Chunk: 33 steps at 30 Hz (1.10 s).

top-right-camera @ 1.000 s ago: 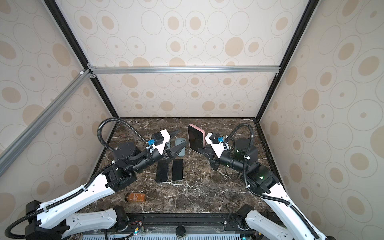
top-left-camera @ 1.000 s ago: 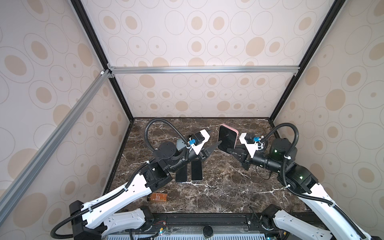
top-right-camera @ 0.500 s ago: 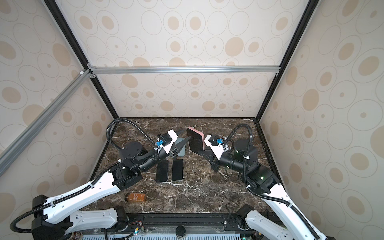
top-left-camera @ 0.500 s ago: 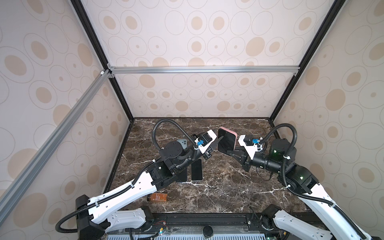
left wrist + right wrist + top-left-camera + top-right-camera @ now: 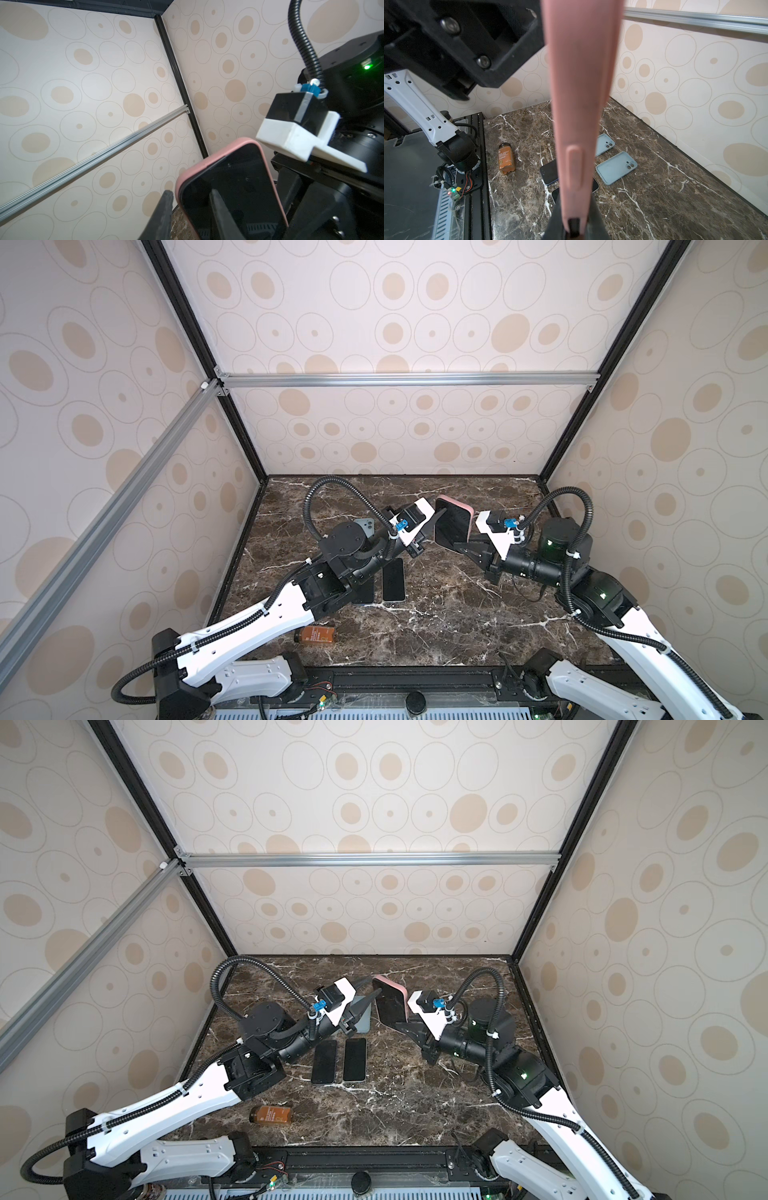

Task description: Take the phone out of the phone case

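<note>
The marble table (image 5: pixel 457 614) fills the booth floor; the left arm (image 5: pixel 257 614) reaches in from 7 o'clock and the right arm (image 5: pixel 623 626) from 5 o'clock, meeting above the table at about 1 o'clock from its middle. There the right gripper (image 5: pixel 575 209) is clenched on the lower end of the pink phone case (image 5: pixel 468 512), one finger on each face, holding it on end clear of the table. The phone (image 5: pixel 232 187) sits in the case, its dark screen turned toward 9 o'clock. The left gripper (image 5: pixel 190 193) straddles the case's long edge with fingers apart: one crosses the screen, whether touching I cannot tell, the other stands just beside the pink rim with a sliver of gap, so it grasps nothing. Flat on the table, slightly toward 9 o'clock from the middle, one bare phone (image 5: pixel 324 1061) and another bare phone (image 5: pixel 355 1059) lie side by side; toward 11 o'clock lie one blue case (image 5: pixel 616 167) and another blue case (image 5: pixel 605 144); an orange spice jar (image 5: pixel 314 635) lies on its side at 7 o'clock
</note>
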Tool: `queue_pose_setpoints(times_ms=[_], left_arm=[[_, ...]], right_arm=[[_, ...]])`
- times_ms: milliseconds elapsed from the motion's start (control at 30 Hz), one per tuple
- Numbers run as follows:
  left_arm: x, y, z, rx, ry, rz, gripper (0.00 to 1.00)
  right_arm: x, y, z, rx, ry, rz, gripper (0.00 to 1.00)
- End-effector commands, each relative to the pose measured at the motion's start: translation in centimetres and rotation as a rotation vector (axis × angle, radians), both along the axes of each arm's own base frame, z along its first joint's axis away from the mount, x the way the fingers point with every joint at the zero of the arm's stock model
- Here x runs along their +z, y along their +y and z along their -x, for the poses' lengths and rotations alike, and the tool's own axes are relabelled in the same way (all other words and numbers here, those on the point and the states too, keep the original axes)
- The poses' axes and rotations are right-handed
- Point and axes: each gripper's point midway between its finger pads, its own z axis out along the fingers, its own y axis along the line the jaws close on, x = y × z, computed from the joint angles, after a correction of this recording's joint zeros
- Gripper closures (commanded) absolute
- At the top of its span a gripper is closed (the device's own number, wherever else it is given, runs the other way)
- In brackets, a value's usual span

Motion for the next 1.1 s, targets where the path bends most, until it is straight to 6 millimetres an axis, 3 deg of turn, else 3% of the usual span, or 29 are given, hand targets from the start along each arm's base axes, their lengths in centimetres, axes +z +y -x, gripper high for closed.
queue_pose_setpoints(times_ms=[0, 800, 1067], left_arm=[[2.4, 0.3, 0.4, 0.014, -0.054, 0.037, 0.72], [1.0, -0.6, -0.3, 0.043, -0.034, -0.004, 0.78], [-1.0, -2.3, 0.2, -0.041, 0.034, -0.078, 0.79]], right_arm=[[2.7, -0.2, 0.7, 0.015, -0.089, -0.039, 1.00], [1.8, -0.1, 0.3, 0.006, -0.051, -0.009, 1.00], [2.3, 0.4, 1.6, 0.083, -0.075, -0.004, 1.00]])
